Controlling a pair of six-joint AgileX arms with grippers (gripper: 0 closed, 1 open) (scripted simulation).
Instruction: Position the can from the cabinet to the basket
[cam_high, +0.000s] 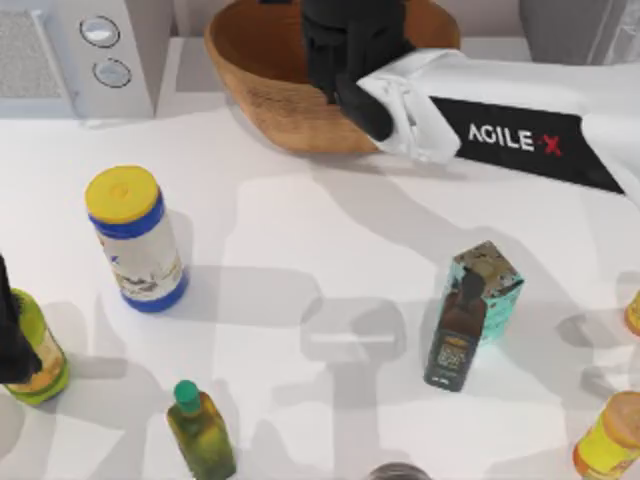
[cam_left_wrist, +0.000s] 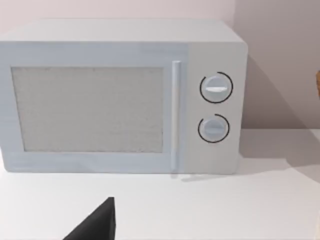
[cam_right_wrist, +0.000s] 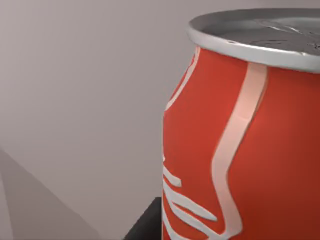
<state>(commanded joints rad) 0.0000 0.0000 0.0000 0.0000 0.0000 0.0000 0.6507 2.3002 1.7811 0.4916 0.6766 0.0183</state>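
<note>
The wicker basket stands at the back middle of the table. My right arm reaches in from the right, and its black gripper hangs over the basket's bowl. In the right wrist view the red can, with white script and a silver top, sits very near the camera with a plain wall behind it; a dark fingertip shows beside it, so the gripper is shut on the can. The grey cabinet is at the back right corner. My left gripper is parked at the table's left edge.
A microwave stands at the back left. A white canister with a yellow lid, two green bottles, a teal carton, a dark bottle and an orange-yellow bottle are spread over the table.
</note>
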